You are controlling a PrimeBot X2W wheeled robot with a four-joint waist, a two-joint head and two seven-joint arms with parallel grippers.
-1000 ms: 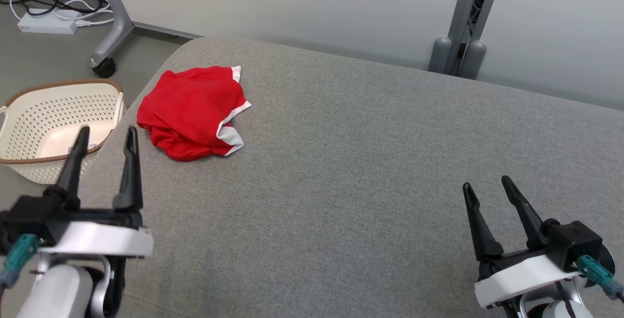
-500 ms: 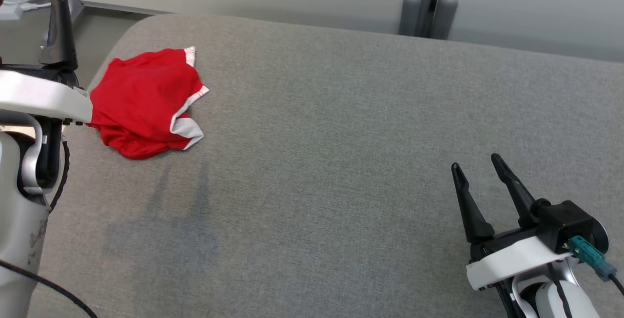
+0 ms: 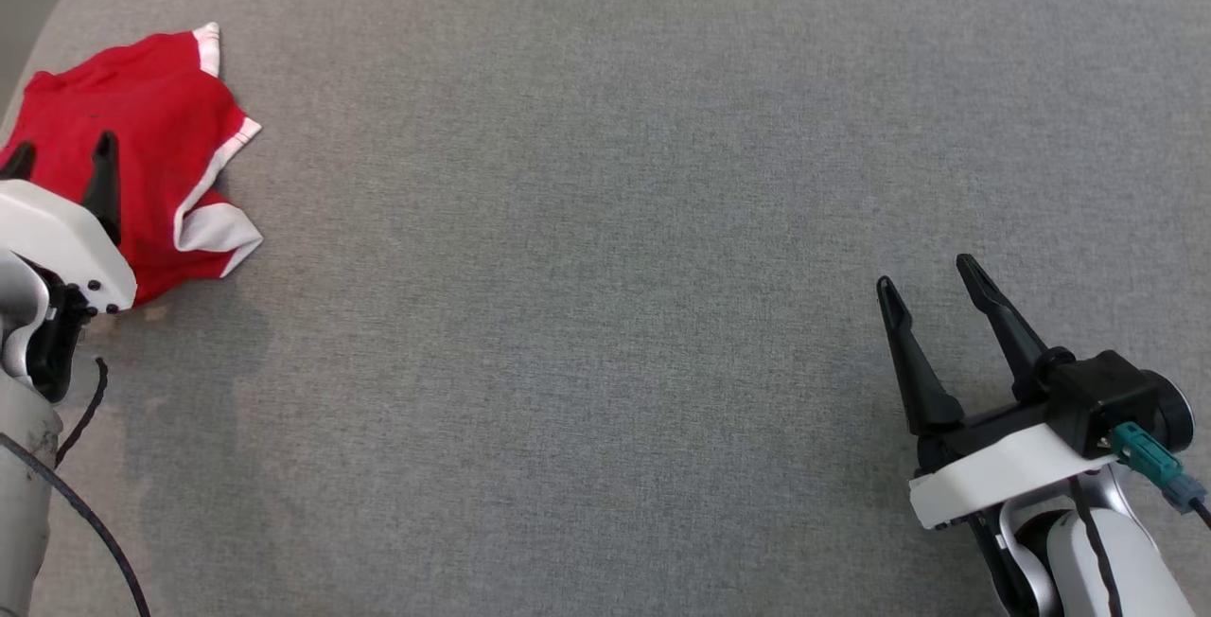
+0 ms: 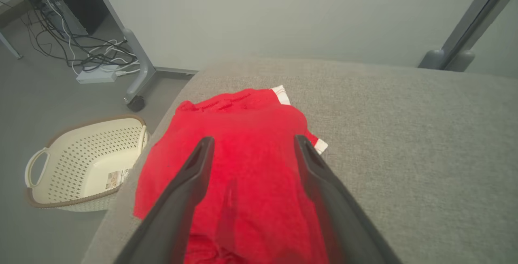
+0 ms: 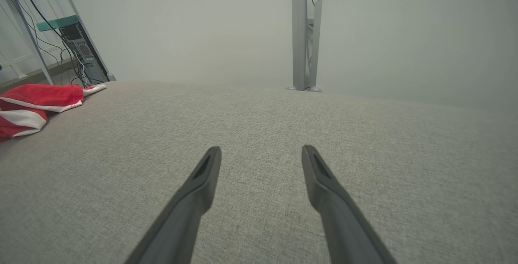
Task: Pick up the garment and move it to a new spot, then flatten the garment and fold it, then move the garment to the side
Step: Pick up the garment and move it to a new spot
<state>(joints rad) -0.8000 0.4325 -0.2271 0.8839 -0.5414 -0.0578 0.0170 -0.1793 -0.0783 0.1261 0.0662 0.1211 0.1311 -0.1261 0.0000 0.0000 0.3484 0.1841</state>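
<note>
Broad grey woven fabric surface [image 3: 605,220], rounded at the far left corner, taking up most of the head view. Behind it a plain pale wall [image 5: 202,25] with an upright grey metal post [image 5: 305,33] at the far edge. Off the left end, lower down, grey floor [image 4: 48,106] with a cream perforated plastic basket with a brown rim [image 4: 81,162], a grey wheeled frame leg [image 4: 137,73], and a white power strip among tangled dark cables [image 4: 97,77].

Crumpled red garment with white trim [image 3: 151,144] at the far left corner of the surface, close to the edge above the basket. Kind of garment hard to make out in the heap.

Left gripper [image 3: 61,149] over the garment, jaws spread wide with nothing between them; cut off by the left edge of the head view, one fingertip barely in frame. Near part of the garment hidden behind its white housing. Cannot tell whether the fingers [image 4: 194,175] touch the cloth.

Right gripper [image 3: 925,273] well apart at the near right, over bare fabric, jaws likewise spread and empty.

Label inside the basket too small to read.
</note>
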